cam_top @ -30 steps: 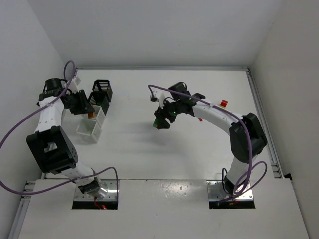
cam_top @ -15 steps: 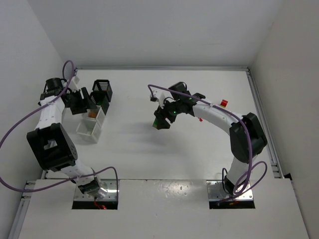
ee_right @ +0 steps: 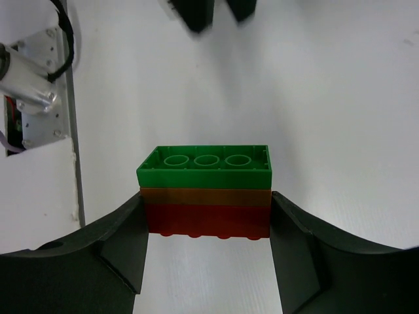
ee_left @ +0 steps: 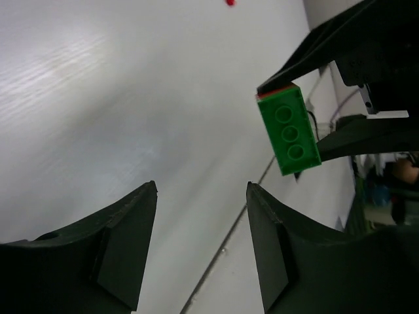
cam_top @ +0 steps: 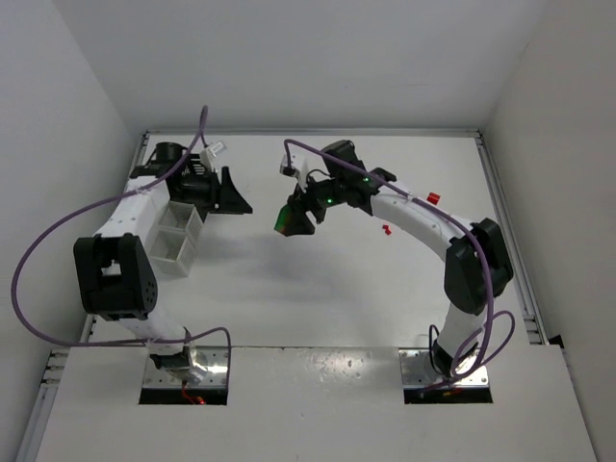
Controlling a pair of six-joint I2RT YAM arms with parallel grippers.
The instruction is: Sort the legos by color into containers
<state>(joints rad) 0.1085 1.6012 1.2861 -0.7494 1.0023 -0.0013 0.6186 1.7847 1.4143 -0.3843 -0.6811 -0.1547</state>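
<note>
**Fig. Two-arm handover before a three-colour stack was pulled apart**

The right gripper [ee_right: 206,219] was seen clamped on a stack [ee_right: 204,186] of three bricks, held clear above the table [cam_top: 318,289]. Its fingers [ee_right: 124,242] pressed the two short ends of the stack. The green brick [ee_left: 289,131] formed the layer farthest from the palm, an orange-brown brick [ee_right: 205,196] lay beneath it, and a red brick [ee_right: 205,219] sat nearest the palm.

The left gripper [ee_left: 201,196] faced the stack with its jaws parted to a middling width and nothing between them. From its own wrist view, the green brick lay beyond the fingertips and off to one side of the gap, well apart from either finger. The white containers [cam_top: 180,226] stood behind the left gripper, beside its forearm. Any black ones could not be made out under the arm. One loose red lego [cam_top: 433,197] lay on the far side of the right arm.

The step in hand appeared to be separation of the stack, so that each colour could go to its own bin. The next move probably called for the left gripper to advance and shift sideways until the green layer alone sat between its fingers. It would then need to close on that layer while the right gripper kept hold of the lower bricks. A bite spanning two layers would likely prevent the bricks from parting.
</note>
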